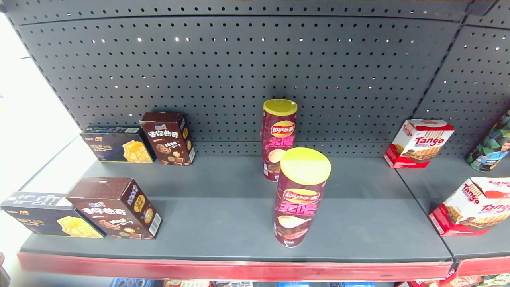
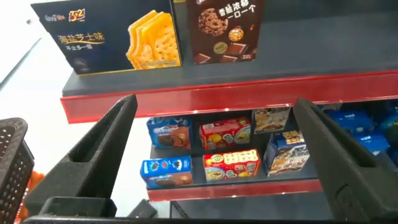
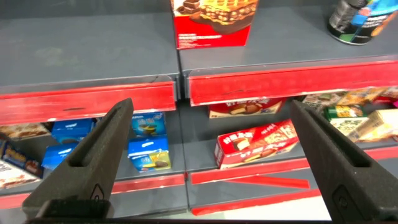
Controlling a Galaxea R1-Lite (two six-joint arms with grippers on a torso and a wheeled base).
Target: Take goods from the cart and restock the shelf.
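Observation:
On the grey shelf, two maroon chip cans with yellow lids stand upright: one near the front, one behind it by the pegboard. Away from the shelf and below its red front lip, my left gripper is open and holds nothing. It faces a black cracker box and a brown cookie box on the shelf. My right gripper is also open and empty, in front of the red lip and under a red wafer box.
Pairs of black cracker boxes and brown cookie boxes fill the shelf's left side. Red wafer boxes stand on the right. Lower shelves hold several small boxes. A black mesh basket shows beside the left gripper.

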